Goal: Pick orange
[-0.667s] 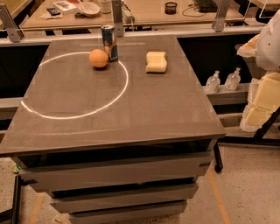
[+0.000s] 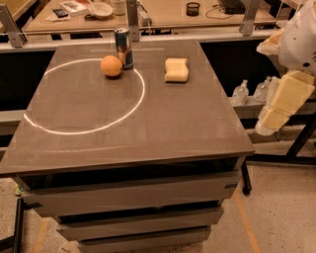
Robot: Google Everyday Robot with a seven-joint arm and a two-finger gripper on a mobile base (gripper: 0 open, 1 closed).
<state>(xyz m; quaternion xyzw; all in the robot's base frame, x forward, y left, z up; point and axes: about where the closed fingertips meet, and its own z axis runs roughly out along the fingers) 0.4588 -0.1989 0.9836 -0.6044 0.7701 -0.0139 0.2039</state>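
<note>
The orange (image 2: 111, 65) sits on the far left part of the grey table (image 2: 148, 128), just inside a white circle marked on the top. It touches or nearly touches a drink can (image 2: 123, 48) standing upright right behind it. My cream gripper and white arm links (image 2: 284, 99) show at the right edge, off the table's right side and far from the orange. The gripper itself is open.
A pale yellow sponge (image 2: 177, 69) lies to the right of the can. Behind the table a rail and a bench hold a bowl (image 2: 101, 9), papers and a black cup (image 2: 193, 8). Clear bottles (image 2: 241, 92) stand on a low shelf to the right.
The arm links at the right edge have shifted a little to the left and up. The orange, can and sponge have not moved.
</note>
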